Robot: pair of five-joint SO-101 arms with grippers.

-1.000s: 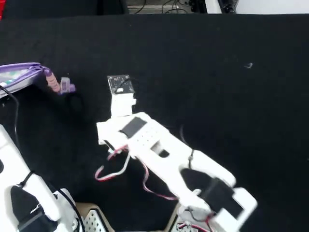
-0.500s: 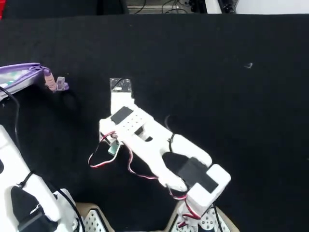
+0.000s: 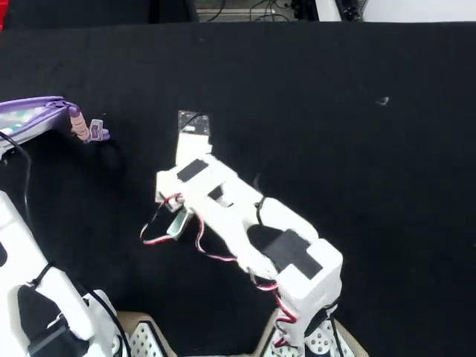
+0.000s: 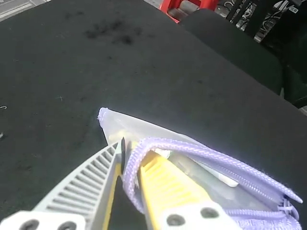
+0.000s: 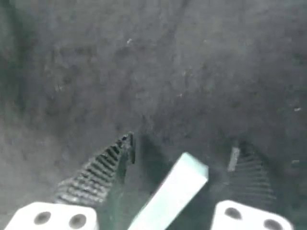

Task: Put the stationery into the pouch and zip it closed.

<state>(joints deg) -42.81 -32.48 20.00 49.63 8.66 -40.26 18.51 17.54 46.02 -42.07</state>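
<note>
The clear pouch (image 3: 28,117) with a purple zip is held up over the table's left side. Its pink zip pull (image 3: 78,123) and small purple charm (image 3: 100,134) hang off its right end. My left gripper (image 4: 128,165) is shut on the pouch's (image 4: 192,163) purple zip band, grey finger on one side and yellow finger (image 4: 160,179) on the other. My right gripper (image 3: 193,125) is down at the cloth right of the pouch. It stands open (image 5: 180,158), with a pale green bar (image 5: 172,191) lying slantwise between its fingers; whether the bar touches them I cannot tell.
Black cloth covers the table (image 3: 357,163), with wide free room to the right and back. The right arm's white body (image 3: 245,223) with red and white wires stretches from the front edge toward the middle. The left arm's base (image 3: 30,297) stands at the front left.
The right arm's rear part has swung left and drawn in, and its gripper has shifted slightly right and farther back. The pouch's charm shifted a little. The pouch stays put.
</note>
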